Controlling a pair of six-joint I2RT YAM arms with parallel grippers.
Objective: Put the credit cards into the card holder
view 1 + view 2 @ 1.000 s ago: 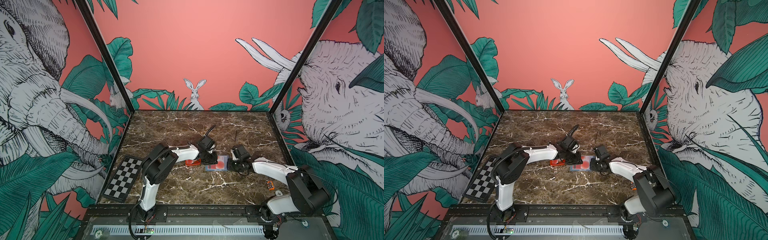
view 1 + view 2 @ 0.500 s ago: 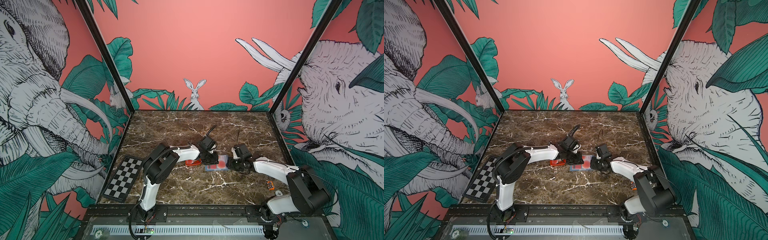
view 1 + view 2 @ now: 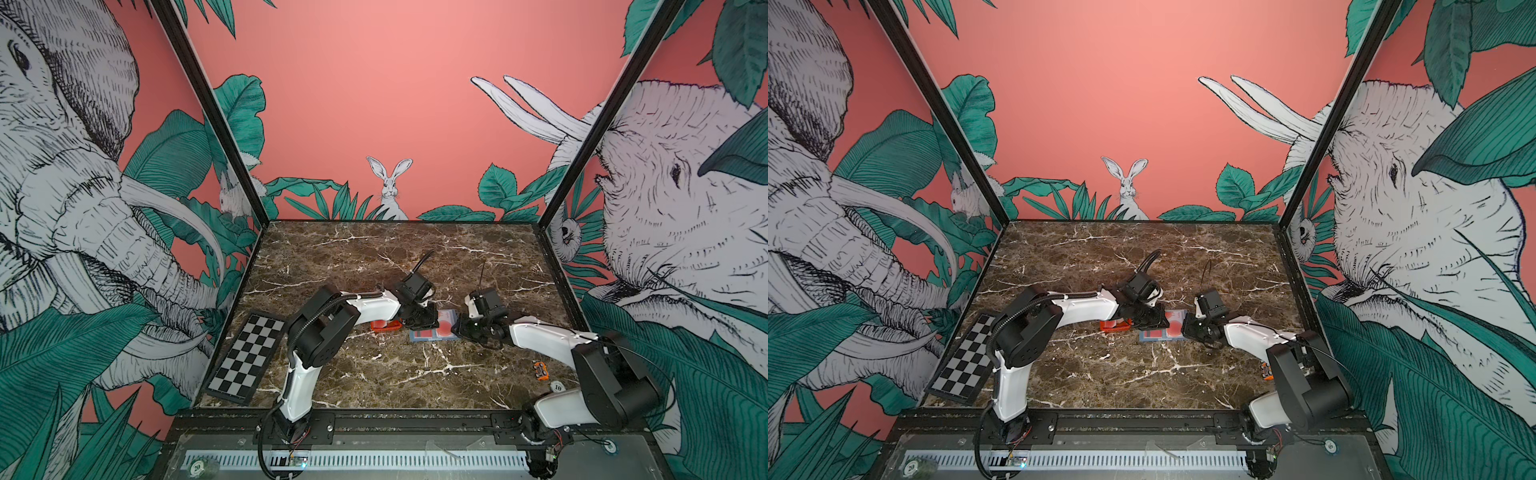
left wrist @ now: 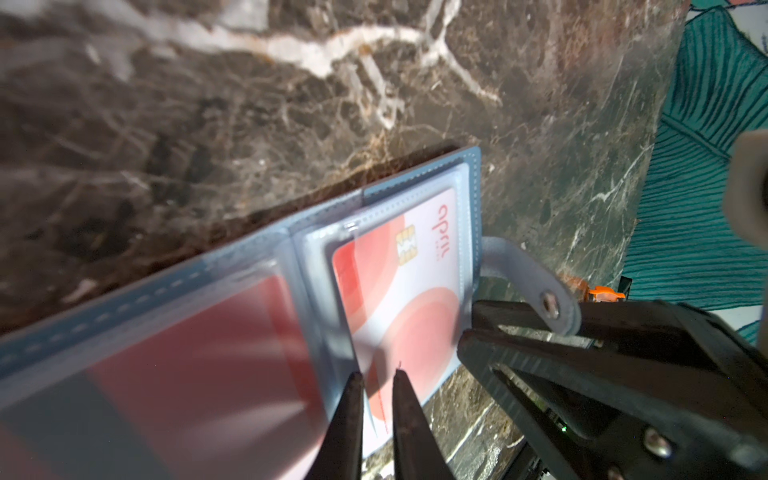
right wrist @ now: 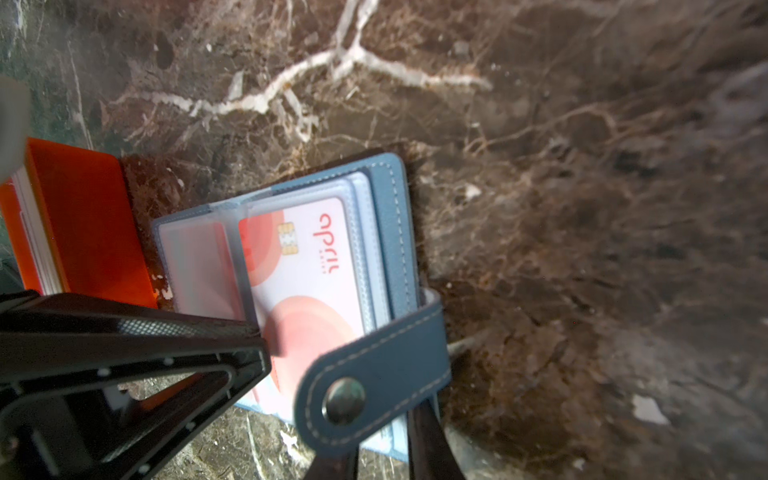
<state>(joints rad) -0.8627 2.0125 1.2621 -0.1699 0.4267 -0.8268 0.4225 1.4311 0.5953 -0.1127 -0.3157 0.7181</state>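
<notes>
Card holder (image 5: 392, 232) lies open on marble table (image 5: 540, 166), just beside orange tray (image 5: 87, 216)
Credit card (image 5: 307, 266) partly in clear sleeve, one end sticking out
Left gripper (image 4: 377, 376) tips on that card, fingers nearly together, cannot tell if pinching
Right gripper (image 4: 469, 326) at snap tab (image 5: 374, 374), fingers little apart, grip unclear

We find left arm (image 3: 374, 311) and right arm (image 3: 540, 338), on the black base rail (image 3: 415, 422), white-shelled with black joints; ribbed black cable (image 3: 309, 318); right gripper (image 4: 467, 328) silver-screwed.
</notes>
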